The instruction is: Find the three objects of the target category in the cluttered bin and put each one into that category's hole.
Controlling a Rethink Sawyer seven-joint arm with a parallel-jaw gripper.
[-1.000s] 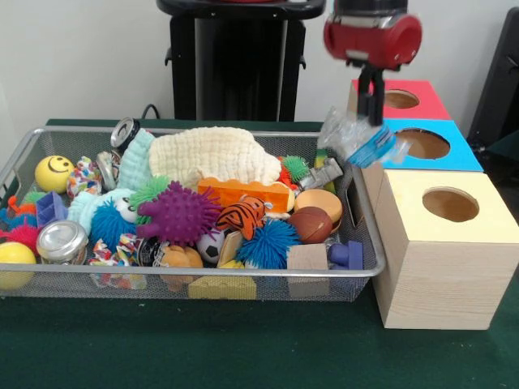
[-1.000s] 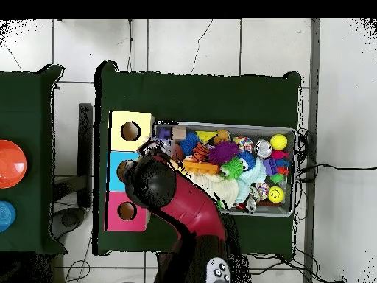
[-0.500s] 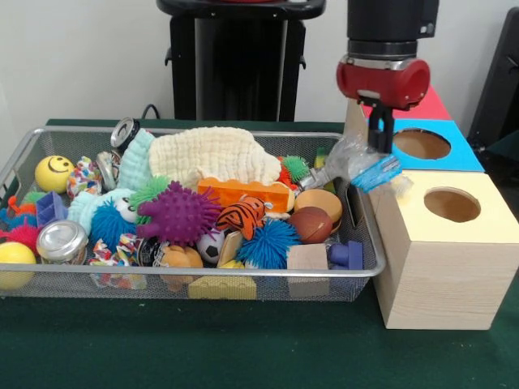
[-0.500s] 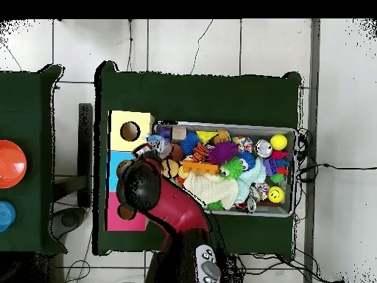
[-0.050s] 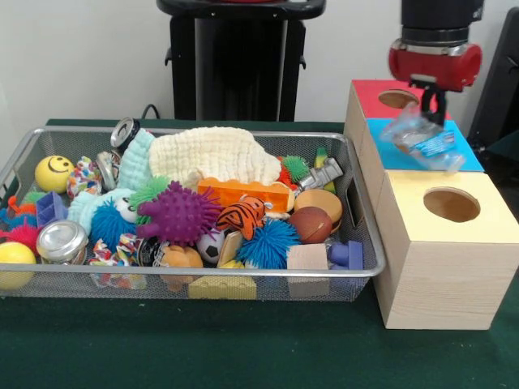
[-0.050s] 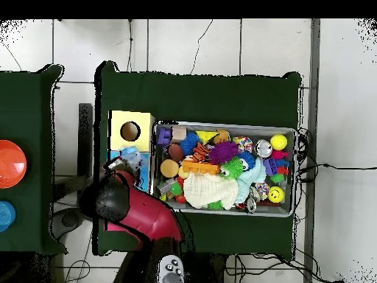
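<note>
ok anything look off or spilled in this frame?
Nothing spilled. The toys all sit inside the mesh bin. The only thing out of the bin is a crinkly clear bottle with a blue label, hanging from the gripper above the blue box, covering its hole.

A green-covered table (image 5: 243,356) carries a mesh bin (image 5: 195,285) and three boxes (image 5: 442,267).

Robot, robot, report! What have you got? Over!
Tool shut on crinkly plastic bottle. Bottle hanging above blue box. Nothing in the way.
</note>
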